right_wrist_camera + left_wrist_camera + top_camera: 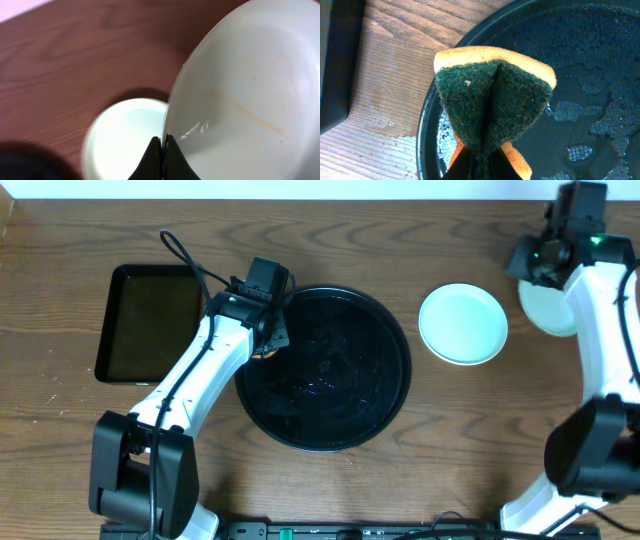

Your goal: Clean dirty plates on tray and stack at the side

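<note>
The large round black tray (325,425) sits mid-table, wet with foamy patches and bare of plates; it also shows in the left wrist view (580,75). My left gripper (268,330) (482,159) is shut on a folded green-and-yellow sponge (492,100) over the tray's left rim. A pale mint plate (462,323) lies on the table right of the tray. My right gripper (537,262) (163,139) is shut on the rim of a pale plate (545,310) (245,95) with a faint orange streak, held tilted at the far right. The wrist view shows the mint plate (125,135) below. A third plate is not visible.
A smaller rectangular black tray (150,320) lies at the left, beside my left arm. A wet patch marks the wood by the round tray's left rim (395,145). The right arm's base stands at the lower right (590,450).
</note>
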`<action>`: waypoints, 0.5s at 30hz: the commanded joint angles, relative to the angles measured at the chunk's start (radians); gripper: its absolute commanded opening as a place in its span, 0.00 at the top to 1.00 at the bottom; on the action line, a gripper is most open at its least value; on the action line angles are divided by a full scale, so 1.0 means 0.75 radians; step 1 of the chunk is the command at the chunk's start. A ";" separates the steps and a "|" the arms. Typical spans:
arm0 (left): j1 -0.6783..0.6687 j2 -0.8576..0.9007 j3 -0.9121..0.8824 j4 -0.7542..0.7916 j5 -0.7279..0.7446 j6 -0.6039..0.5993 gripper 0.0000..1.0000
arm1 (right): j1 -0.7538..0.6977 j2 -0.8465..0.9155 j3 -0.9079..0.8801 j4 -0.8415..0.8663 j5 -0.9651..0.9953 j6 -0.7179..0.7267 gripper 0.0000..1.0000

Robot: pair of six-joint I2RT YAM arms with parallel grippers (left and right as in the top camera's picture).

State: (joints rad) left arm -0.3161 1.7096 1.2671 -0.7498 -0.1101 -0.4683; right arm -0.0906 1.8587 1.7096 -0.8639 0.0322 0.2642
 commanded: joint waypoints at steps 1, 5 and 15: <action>-0.002 0.009 -0.007 0.004 -0.002 -0.007 0.92 | 0.094 0.018 0.000 -0.010 -0.019 -0.022 0.99; -0.002 0.009 -0.007 0.004 -0.002 -0.007 0.92 | 0.184 0.054 -0.004 -0.011 -0.018 -0.012 0.99; -0.002 0.009 -0.007 0.007 -0.002 -0.007 0.93 | 0.369 0.250 -0.005 0.003 0.008 -0.009 0.99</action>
State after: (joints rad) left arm -0.3161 1.7096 1.2671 -0.7479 -0.1101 -0.4683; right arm 0.1497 2.0014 1.7111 -0.8658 0.0196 0.2619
